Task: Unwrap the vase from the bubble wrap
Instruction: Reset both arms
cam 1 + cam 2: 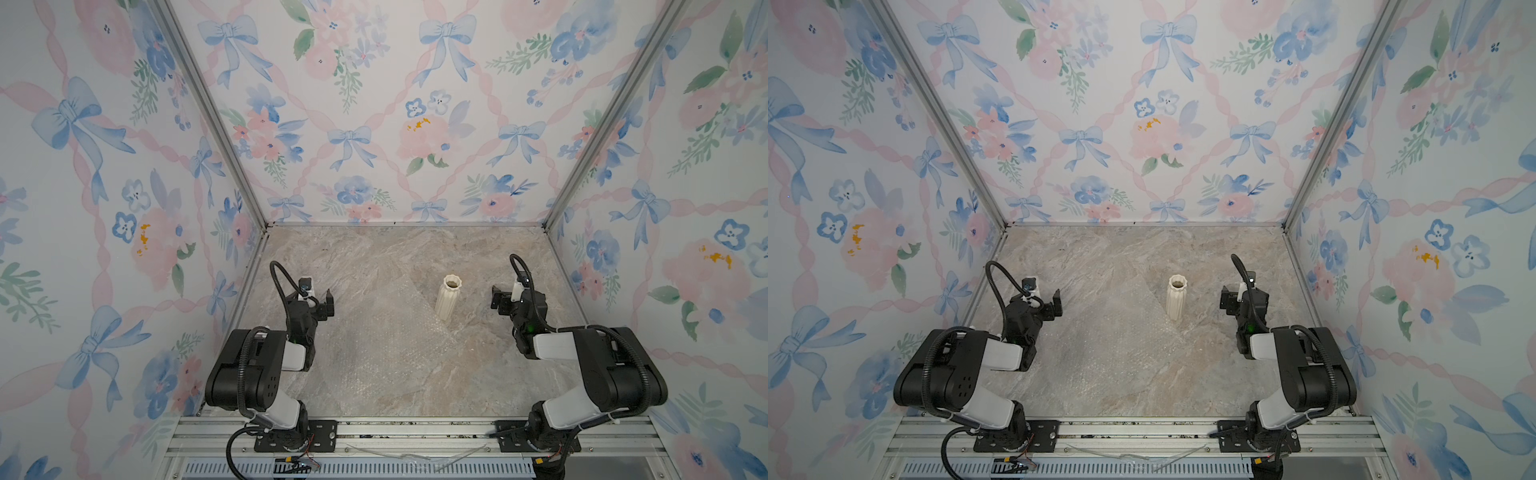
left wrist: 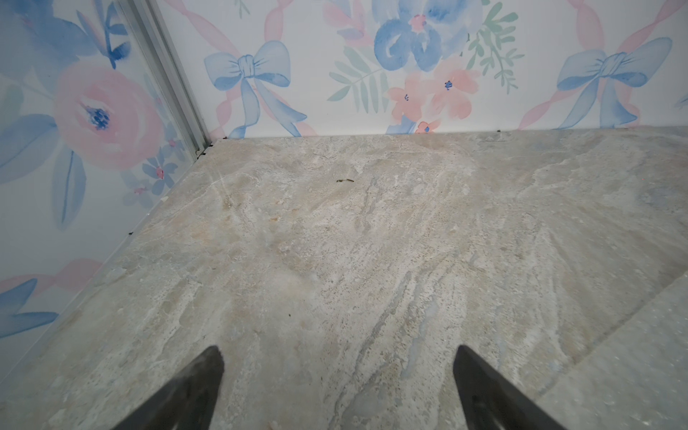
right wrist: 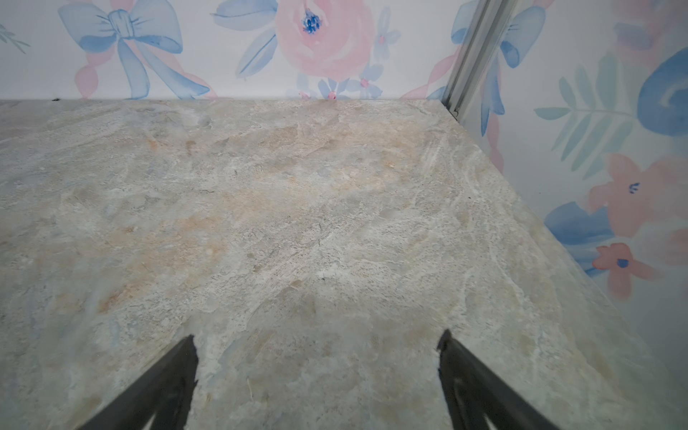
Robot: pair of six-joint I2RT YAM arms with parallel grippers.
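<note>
A slim cream-white ribbed vase (image 1: 448, 299) (image 1: 1176, 298) with a scalloped mouth stands upright and bare, right of centre on the grey-beige marble-patterned tabletop (image 1: 374, 253). Its foot seems to sit at the far edge of the thin transparent bubble wrap (image 1: 374, 349) (image 2: 633, 357), which lies flat; the sheet is too faint to be sure. The vase looks stiff, brittle and tippy, so mid-body across the ribs is the safest hold. The wrap is light and limp, best pinched at a free corner. The left gripper (image 1: 318, 297) and right gripper (image 1: 500, 297) hang empty with jaws wide apart, well clear either side. The far tabletop is bare; floral walls (image 1: 353, 124) crowd the sides.
</note>
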